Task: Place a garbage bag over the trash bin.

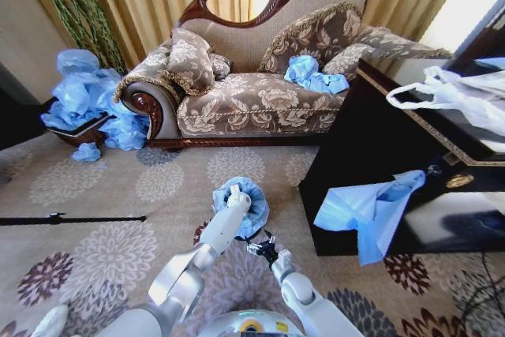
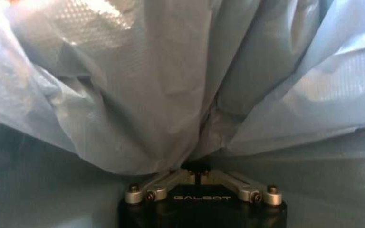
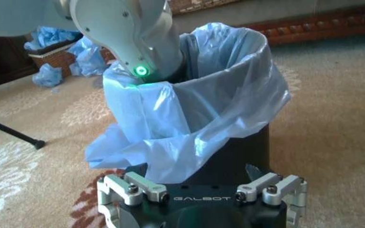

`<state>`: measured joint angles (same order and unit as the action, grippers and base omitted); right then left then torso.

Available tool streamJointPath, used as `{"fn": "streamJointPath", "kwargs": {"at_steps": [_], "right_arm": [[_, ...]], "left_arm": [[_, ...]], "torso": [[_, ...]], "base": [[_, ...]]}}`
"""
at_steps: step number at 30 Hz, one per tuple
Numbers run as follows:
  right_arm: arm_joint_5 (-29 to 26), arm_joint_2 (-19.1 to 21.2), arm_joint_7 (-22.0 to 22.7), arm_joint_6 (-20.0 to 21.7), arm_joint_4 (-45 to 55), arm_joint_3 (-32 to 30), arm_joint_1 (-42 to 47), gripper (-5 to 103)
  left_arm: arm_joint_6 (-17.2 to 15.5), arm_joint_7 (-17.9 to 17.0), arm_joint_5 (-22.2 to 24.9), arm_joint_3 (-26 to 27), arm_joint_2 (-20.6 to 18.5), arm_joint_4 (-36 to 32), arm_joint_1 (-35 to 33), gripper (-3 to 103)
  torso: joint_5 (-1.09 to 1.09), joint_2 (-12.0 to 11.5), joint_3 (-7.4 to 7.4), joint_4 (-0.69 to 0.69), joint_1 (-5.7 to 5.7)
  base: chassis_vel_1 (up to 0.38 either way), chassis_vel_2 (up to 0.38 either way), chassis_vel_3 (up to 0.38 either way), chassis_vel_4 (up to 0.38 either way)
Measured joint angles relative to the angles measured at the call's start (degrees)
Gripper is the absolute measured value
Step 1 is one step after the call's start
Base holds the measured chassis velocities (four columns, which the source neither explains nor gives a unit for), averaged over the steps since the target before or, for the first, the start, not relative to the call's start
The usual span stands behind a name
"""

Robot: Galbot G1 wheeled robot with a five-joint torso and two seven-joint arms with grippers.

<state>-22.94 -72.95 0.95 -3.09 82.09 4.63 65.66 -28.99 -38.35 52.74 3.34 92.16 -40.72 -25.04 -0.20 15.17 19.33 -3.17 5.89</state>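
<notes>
A: Where's the garbage bag point(image 3: 195, 109) rn?

B: You've got it draped over the trash bin point(image 3: 243, 152) on the carpet point(image 1: 118, 195), rim folded out, one flap hanging down the side.

A: Left gripper point(image 2: 196, 172)?

B: Down inside the bin w/ your left arm, fingers pinched on bag film.

A: Right gripper point(image 3: 201, 183)?

B: Just beside the bin, jaws spread, holding nothing.
</notes>
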Motion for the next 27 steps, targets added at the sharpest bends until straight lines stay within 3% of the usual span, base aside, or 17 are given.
{"fn": "streamJointPath", "kwargs": {"at_steps": [14, 20, 27], "right_arm": [[0.6, 0.2, 0.3, 0.1, 1.9, 0.1, 1.2, 100], [1.2, 0.3, 0.5, 0.2, 2.9, -0.1, 2.1, 100], [1.5, 0.6, 1.2, 0.4, 4.1, 0.1, 2.6, 100]], "left_arm": [[-0.4, -0.4, -0.6, -0.4, 0.0, -1.6, -2.4, 0], [0.0, 0.3, -0.6, -0.6, -1.1, -7.4, -4.1, 0], [-1.1, 0.0, 0.2, -1.3, -5.1, -20.6, -8.3, 0]], "torso": [[0.0, 0.0, 0.0, 0.01, 0.0], [0.0, 0.0, 0.0, 0.0, 0.0], [-0.01, 0.0, 0.0, -0.01, 0.0]], "base": [[0.0, 0.0, 0.0, 0.0], [0.0, 0.0, 0.0, 0.0], [0.0, 0.0, 0.0, 0.0]]}}
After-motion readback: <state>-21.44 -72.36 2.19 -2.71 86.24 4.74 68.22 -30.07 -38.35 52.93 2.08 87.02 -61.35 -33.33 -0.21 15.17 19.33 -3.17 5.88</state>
